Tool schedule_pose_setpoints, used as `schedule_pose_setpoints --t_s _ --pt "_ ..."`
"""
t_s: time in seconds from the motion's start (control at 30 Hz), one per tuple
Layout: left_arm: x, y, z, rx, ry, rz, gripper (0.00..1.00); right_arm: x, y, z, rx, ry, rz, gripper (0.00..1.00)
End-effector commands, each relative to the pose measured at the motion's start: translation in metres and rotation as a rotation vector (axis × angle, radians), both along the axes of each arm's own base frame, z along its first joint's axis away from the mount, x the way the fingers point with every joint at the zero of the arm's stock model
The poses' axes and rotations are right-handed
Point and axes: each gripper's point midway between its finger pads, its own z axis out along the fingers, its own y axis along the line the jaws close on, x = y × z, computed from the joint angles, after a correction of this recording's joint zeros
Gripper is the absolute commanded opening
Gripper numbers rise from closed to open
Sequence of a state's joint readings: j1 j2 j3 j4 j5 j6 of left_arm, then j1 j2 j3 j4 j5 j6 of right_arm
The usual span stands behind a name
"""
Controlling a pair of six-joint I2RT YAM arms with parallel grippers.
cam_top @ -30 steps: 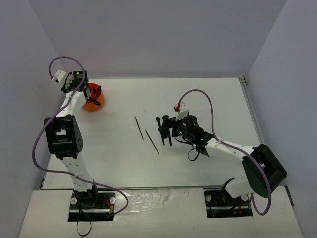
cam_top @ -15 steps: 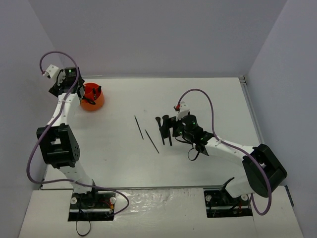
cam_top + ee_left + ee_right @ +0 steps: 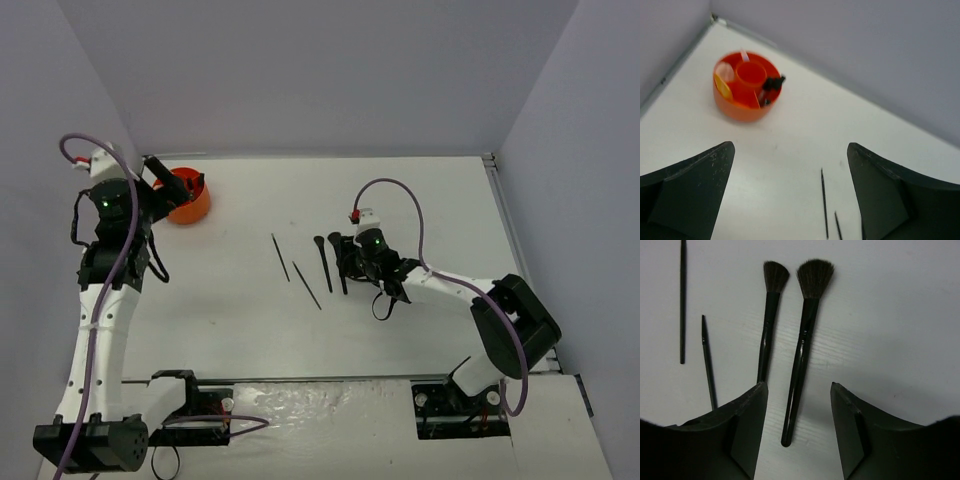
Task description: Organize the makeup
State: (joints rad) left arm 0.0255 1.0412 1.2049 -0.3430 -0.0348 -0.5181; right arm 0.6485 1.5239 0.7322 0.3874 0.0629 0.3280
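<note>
Black brush (image 3: 802, 347) lies inside the half-open right tool (image 3: 797, 386).

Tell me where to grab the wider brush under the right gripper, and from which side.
Grip the wider brush on its thin handle, mid-length, coming straight down: it lies flat on the table, and the open right gripper straddles it. Mind the second brush lying close beside it.
</note>
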Motion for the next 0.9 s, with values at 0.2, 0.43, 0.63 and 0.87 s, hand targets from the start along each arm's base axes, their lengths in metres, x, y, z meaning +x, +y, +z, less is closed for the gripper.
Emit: schedule_pose_setpoints --t_s 0.2,0.43,0.63,0.87 --pt "-0.070 -0.063 -0.107 -0.027 0.303 -0.336 0.95 0.012 0.015 -0.016 -0.010 0.057 -0.021 0.37" --pt "-0.085 -0.072 -0.125 -0.068 0.325 -0.369 0.95 0.007 0.014 -0.042 -0.063 0.099 -0.036 0.31" --pt "-0.085 -0.082 -0.134 -0.130 0.333 -0.393 0.95 0.006 0.003 -0.053 -0.108 0.111 -0.071 0.17" --pt "-0.078 -0.096 -0.117 -0.186 0.291 -0.431 0.95 0.009 -0.001 -0.030 -0.098 0.048 -0.071 0.00"
